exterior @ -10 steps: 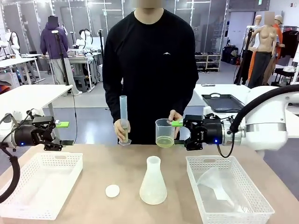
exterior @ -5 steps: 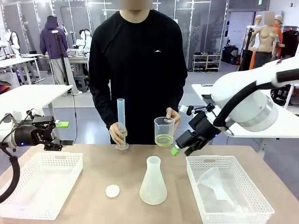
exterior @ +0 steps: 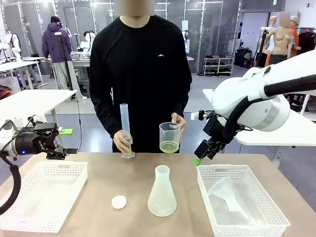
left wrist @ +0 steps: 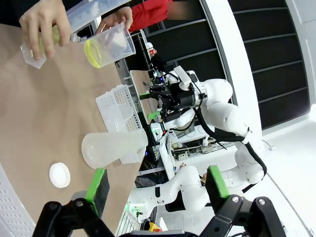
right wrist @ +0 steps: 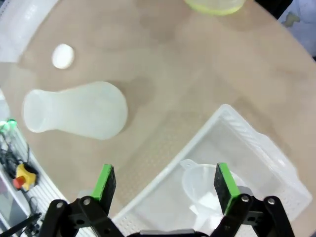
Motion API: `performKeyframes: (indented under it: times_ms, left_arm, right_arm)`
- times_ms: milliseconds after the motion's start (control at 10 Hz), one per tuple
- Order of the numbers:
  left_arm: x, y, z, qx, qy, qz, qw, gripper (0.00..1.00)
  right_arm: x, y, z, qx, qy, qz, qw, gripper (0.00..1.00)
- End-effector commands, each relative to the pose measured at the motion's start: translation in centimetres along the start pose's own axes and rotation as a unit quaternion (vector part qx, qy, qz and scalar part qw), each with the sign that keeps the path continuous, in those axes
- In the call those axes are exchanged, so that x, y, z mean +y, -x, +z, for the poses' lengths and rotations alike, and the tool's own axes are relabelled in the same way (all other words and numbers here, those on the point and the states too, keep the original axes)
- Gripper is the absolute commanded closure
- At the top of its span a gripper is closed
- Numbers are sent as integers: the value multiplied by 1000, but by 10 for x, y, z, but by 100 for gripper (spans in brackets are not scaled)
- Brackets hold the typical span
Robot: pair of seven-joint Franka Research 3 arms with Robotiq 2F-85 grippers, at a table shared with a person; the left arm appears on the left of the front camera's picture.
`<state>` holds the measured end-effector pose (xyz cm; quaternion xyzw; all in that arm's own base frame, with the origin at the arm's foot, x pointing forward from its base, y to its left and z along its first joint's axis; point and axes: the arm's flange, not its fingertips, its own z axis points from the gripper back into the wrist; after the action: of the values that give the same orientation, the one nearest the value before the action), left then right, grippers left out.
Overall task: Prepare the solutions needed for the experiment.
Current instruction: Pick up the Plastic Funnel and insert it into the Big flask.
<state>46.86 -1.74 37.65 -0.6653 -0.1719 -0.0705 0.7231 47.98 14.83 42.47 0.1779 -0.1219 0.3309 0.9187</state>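
Note:
The solutions are a shallow yellow-green layer in a clear beaker that the person holds up in one hand at the far table edge. The other hand steadies a tall graduated cylinder. The beaker's liquid also appears in the left wrist view and at the top edge of the right wrist view. My right gripper points down, open, over the far left corner of the right basket. My left gripper hangs open above the left basket, holding nothing.
A frosted conical flask stands mid-table with a small white cap to its left. The right basket holds a clear funnel. In the right wrist view the flask lies beyond my open fingers.
My right arm swung away from the beaker and turned its gripper down over the right basket. The person shifted left with beaker and cylinder. The left arm stayed still.

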Motion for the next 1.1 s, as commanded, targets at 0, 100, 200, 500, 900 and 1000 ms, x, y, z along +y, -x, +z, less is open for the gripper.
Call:
performKeyframes:
  times_ms: [0,100,200,500,900,1000]
  left_arm:
    - [-3,1,1,4,-1,-3,1000,0]
    - [-3,1,1,4,-1,-3,1000,0]
    - [-3,1,1,4,-1,-3,1000,0]
    - [-3,1,1,4,-1,-3,1000,0]
    - [-3,1,1,4,-1,-3,1000,0]
    - [-3,1,1,4,-1,-3,1000,0]
  right_arm:
    - [-5,0,-1,-6,-23,-3,1000,0]
    - [-5,0,-1,-6,-23,-3,1000,0]
    - [3,1,-2,-3,-14,-8,1000,0]
    - [-8,-9,13,123,50,309,942,0]
    - [-12,-19,33,243,-86,367,894,0]
    - [-12,-22,30,267,-79,352,893,0]
